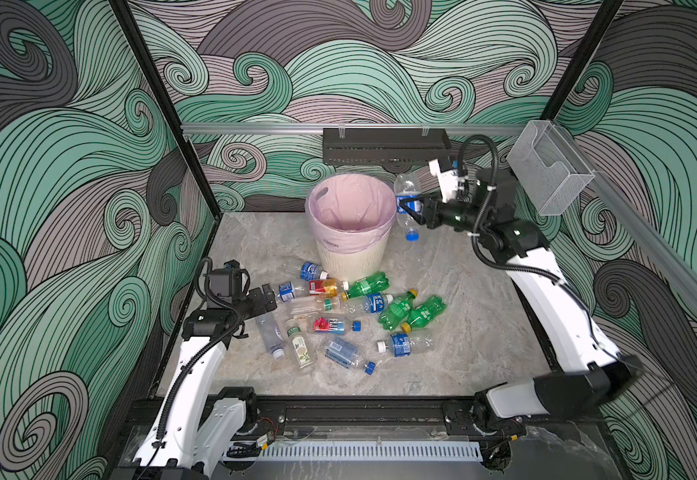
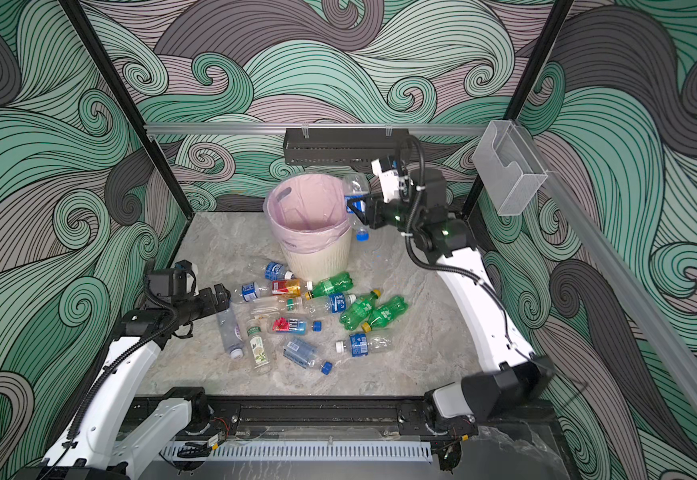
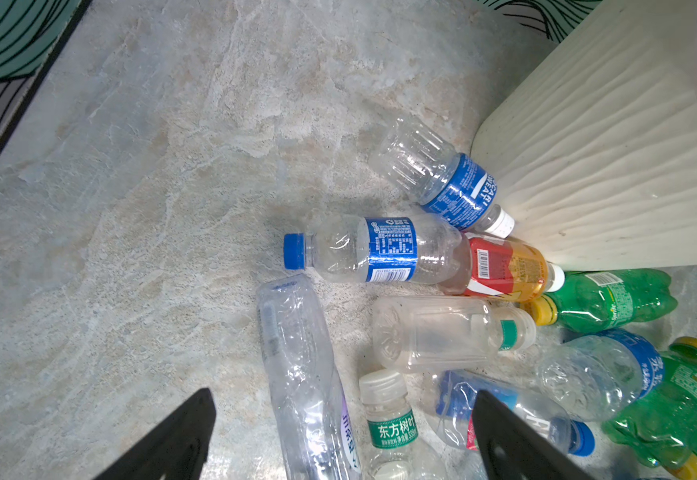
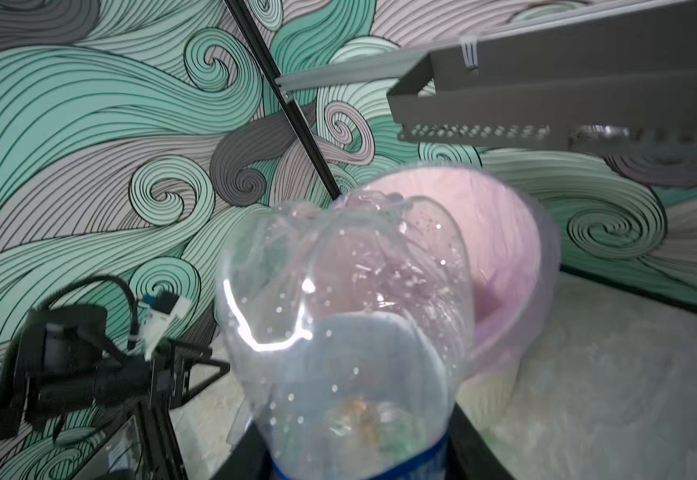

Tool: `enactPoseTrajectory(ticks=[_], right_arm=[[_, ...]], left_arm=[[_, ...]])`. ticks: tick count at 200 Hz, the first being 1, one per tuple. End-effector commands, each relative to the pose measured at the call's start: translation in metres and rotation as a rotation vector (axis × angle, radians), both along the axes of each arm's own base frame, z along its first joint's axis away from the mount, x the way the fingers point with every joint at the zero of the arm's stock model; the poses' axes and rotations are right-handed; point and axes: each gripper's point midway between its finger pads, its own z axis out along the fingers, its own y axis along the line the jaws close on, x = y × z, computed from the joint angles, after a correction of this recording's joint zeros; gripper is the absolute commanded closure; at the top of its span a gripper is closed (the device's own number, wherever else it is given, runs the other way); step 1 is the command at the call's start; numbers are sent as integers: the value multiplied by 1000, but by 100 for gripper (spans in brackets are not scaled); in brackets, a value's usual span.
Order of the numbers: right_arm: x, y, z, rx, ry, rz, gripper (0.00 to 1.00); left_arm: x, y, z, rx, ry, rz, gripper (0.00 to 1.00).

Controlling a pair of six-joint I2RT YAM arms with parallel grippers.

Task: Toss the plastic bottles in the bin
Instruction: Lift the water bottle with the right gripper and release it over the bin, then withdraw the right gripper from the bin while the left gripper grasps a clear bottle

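Right gripper (image 1: 412, 206) is clamping the blue-labelled bottle (image 1: 406, 186) at its label, cap down. You are holding it up beside the bin (image 1: 353, 259), probably to clear the rim. Your left gripper (image 1: 271, 296) is hovering empty, jaws spread, beside the other bottles (image 1: 338, 316) lying on the table, probably for the next pick.

Bottles (image 1: 365, 286) lie on the table (image 1: 484, 332) before the bin (image 1: 355, 262), one bottle (image 1: 406, 189) is held up right of it.
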Motion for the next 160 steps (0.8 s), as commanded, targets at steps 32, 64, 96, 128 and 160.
enactPoseTrajectory(ticks=[32,64,96,128,160], right_arm=[[55,58,0,-49,20,-1,24],[26,45,11,-67,-26,-1,21],[-13,21,9,-84,-63,-24,16],[-42,2,-4,-100,-92,-45,11],[-59,-13,-27,-134,-75,-74,10]], left_arm=[[-14,5,-11,-41,54,95,1],[-17,8,-23,-31,106,120,1],[-13,4,-35,-70,137,133,1],[-15,6,-54,-59,215,156,3],[-17,5,-74,-71,305,172,8]])
